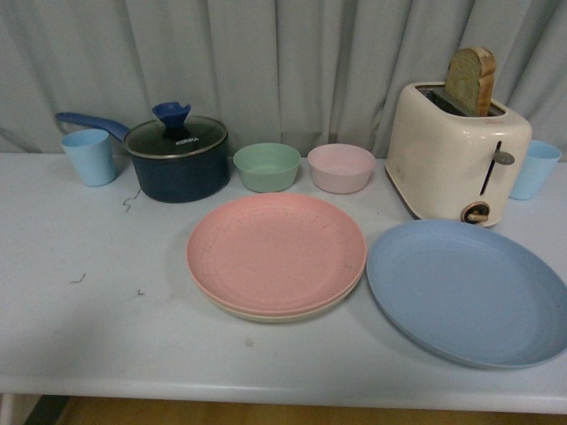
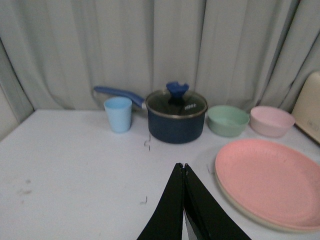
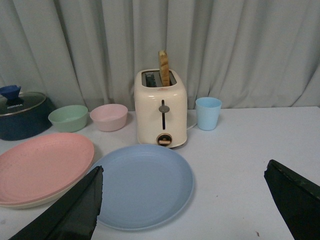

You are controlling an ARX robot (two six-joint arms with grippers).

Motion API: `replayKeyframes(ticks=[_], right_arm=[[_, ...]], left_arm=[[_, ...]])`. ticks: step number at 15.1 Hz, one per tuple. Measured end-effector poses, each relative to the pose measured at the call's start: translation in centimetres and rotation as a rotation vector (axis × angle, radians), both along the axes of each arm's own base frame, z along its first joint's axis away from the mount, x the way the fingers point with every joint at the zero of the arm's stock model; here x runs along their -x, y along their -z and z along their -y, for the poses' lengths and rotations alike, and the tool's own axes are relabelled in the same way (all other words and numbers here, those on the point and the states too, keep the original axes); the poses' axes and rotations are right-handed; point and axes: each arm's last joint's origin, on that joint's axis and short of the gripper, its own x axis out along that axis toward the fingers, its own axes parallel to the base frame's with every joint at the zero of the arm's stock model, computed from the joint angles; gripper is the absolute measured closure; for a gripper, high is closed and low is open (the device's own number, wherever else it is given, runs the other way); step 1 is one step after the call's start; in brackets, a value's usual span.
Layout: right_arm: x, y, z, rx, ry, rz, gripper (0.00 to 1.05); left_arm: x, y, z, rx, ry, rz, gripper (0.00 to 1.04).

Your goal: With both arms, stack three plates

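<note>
The pink plate (image 1: 275,251) lies on top of the beige plate (image 1: 275,312) at the middle of the table; only the beige rim shows. The light blue plate (image 1: 467,289) lies alone on the table to their right. Neither arm shows in the front view. My left gripper (image 2: 183,166) is shut and empty, above bare table left of the pink plate (image 2: 272,180). My right gripper (image 3: 184,172) is open wide and empty, with the blue plate (image 3: 142,185) below and between its fingers; the pink plate (image 3: 42,165) is beside it.
At the back stand a blue cup (image 1: 89,157), a dark lidded pot (image 1: 176,159), a green bowl (image 1: 267,166), a pink bowl (image 1: 341,167), a cream toaster (image 1: 456,162) with bread in it, and another blue cup (image 1: 534,169).
</note>
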Motion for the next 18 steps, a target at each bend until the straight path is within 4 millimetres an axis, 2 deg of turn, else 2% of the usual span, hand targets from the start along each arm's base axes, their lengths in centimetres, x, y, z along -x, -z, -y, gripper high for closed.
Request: replayKeyframes(ticks=[3, 6, 18], right_arm=[[0.0, 0.0, 0.0, 0.0, 0.0, 0.0, 0.06], [0.0, 0.0, 0.0, 0.0, 0.0, 0.0, 0.06], [0.0, 0.0, 0.0, 0.0, 0.0, 0.0, 0.06]], left_arm=[[0.7, 1.2, 0.0, 0.0, 0.0, -0.037, 1.03], [1.7, 0.5, 0.0, 0.0, 0.0, 0.004, 1.03], [4.0, 0.2, 0.0, 0.0, 0.0, 0.008, 1.03]])
